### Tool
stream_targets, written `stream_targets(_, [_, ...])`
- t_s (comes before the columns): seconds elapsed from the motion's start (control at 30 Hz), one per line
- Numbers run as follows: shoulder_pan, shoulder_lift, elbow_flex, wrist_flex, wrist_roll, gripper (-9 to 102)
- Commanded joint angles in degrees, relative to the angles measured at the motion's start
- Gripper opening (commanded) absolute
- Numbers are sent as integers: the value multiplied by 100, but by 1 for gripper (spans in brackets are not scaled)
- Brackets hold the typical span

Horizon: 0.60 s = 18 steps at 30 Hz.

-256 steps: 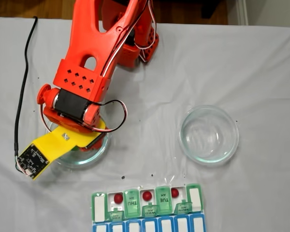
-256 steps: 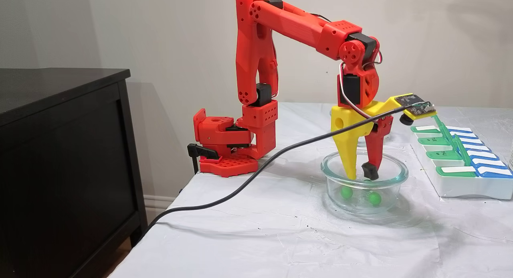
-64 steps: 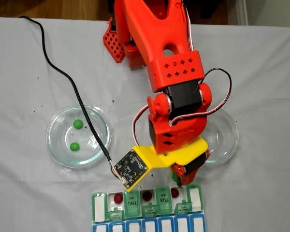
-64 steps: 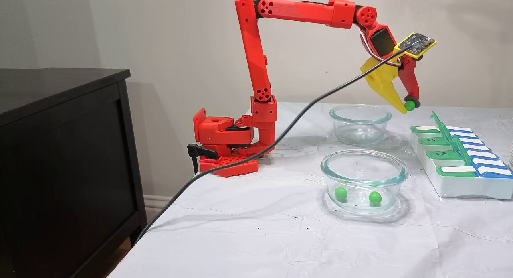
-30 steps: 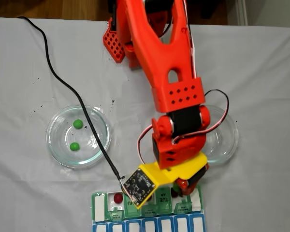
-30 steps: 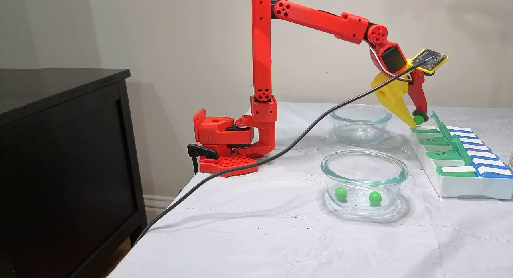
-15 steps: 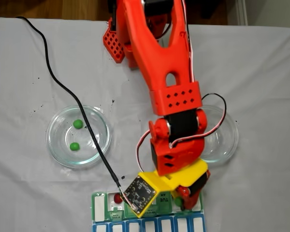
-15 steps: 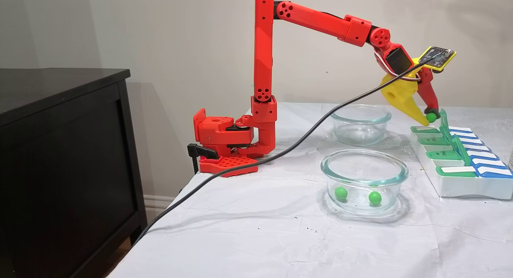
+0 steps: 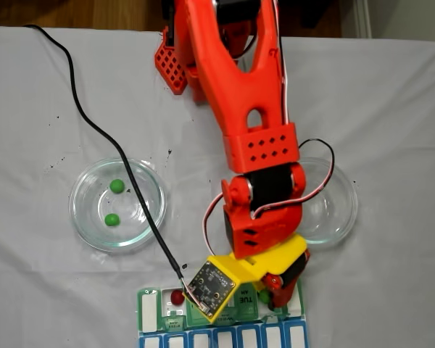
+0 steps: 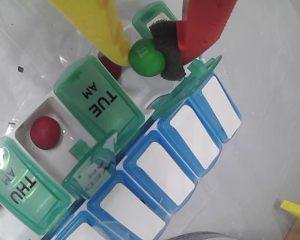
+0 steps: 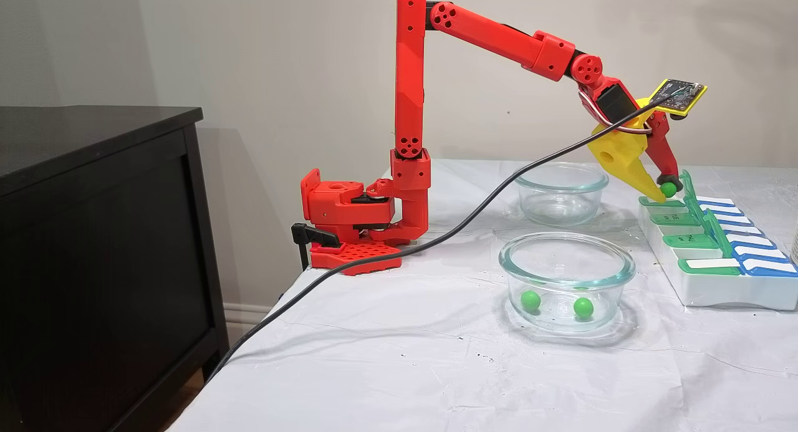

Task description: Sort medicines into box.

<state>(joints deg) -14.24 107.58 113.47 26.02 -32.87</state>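
Your claw (image 10: pixel 149 54) is clamped on a green pill (image 10: pixel 146 57), just above the pill box (image 11: pixel 717 292) at the table's (image 11: pixel 405 369) far edge. Open lids stand close beside it. Two green pills (image 9: pixel 114 202) lie in the left glass dish (image 9: pixel 83 217); white cloth, black cabinet (image 11: pixel 93 232) alongside.

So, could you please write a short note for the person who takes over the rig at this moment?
Tool: shut on a green pill, just above the far end of the pill box, over an open compartment that holds a red pill.
Done: red pills sit in open compartments, one beside the TUE lid.
Left: release this pill, then move the two green pills waiting in the glass dish. The other dish looks empty.
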Motion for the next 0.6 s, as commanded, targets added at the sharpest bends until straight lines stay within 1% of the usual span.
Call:
stream_targets(0.0, [-79, 53, -431, 105, -9, 18])
stream_targets(0.2, [-97, 149, -457, 352, 35, 23])
stream_targets(0.33, [-35, 229, -536, 448, -9, 21])
stream_targets(0.43, [44, 378, -694, 773, -26, 22])
stream_targets(0.5, [97, 562, -686, 940, -35, 19])
stream_targets(0.53, [141, 686, -659, 1011, -26, 14])
stream_targets(0.57, [211, 844, -624, 1099, -9, 6])
